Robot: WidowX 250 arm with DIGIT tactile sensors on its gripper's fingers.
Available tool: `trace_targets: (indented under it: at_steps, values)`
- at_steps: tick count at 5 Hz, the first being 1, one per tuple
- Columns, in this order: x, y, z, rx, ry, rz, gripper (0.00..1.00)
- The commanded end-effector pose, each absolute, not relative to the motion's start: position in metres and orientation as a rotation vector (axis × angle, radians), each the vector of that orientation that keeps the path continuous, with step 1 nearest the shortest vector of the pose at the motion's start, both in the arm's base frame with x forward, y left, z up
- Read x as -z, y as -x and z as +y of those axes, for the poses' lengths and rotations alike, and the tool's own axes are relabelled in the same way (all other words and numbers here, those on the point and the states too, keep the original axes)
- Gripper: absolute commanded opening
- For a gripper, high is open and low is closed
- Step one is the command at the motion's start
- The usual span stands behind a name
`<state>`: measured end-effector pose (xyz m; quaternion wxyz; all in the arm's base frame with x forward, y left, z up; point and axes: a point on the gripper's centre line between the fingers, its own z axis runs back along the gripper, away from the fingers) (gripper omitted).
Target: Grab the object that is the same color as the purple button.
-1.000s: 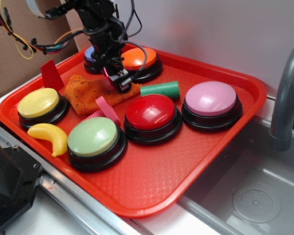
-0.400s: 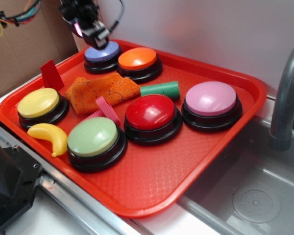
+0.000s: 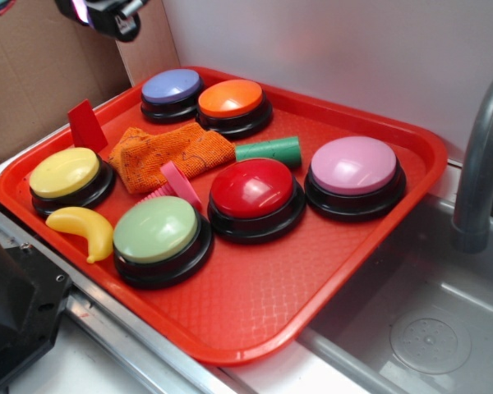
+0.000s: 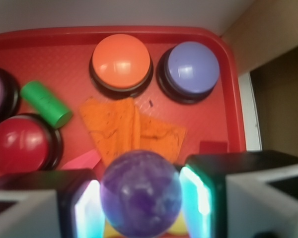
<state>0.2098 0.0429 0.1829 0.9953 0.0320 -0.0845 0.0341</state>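
In the wrist view a glossy dark purple ball (image 4: 140, 192) sits clamped between my gripper's two glowing pads (image 4: 194, 198), held high above the red tray (image 4: 228, 124). The gripper (image 4: 140, 201) is shut on it. In the exterior view the gripper (image 3: 107, 15) is at the top left edge, above and left of the tray (image 3: 329, 271); the ball does not show there. The purple button (image 3: 172, 86), a bluish-violet dome on a black base, stands at the tray's far left corner and also shows in the wrist view (image 4: 192, 68).
On the tray are an orange button (image 3: 230, 98), a pinkish-lilac button (image 3: 354, 165), red button (image 3: 252, 188), green button (image 3: 155, 230), yellow button (image 3: 64, 172), orange cloth (image 3: 168, 153), green cylinder (image 3: 268, 150), pink comb piece (image 3: 177, 184), banana (image 3: 82, 227). A sink and faucet (image 3: 476, 164) lie right.
The gripper has risen from the orange cloth and moved up and left, off the tray's far left corner, carrying the ball. The tray's objects have not moved.
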Motion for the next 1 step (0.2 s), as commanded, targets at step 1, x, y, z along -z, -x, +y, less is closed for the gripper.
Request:
trace_targets:
  at_steps: [1]
  values:
    - [-0.1955,-0.1945,0.0410,-0.230,0.015,-0.129,0.00]
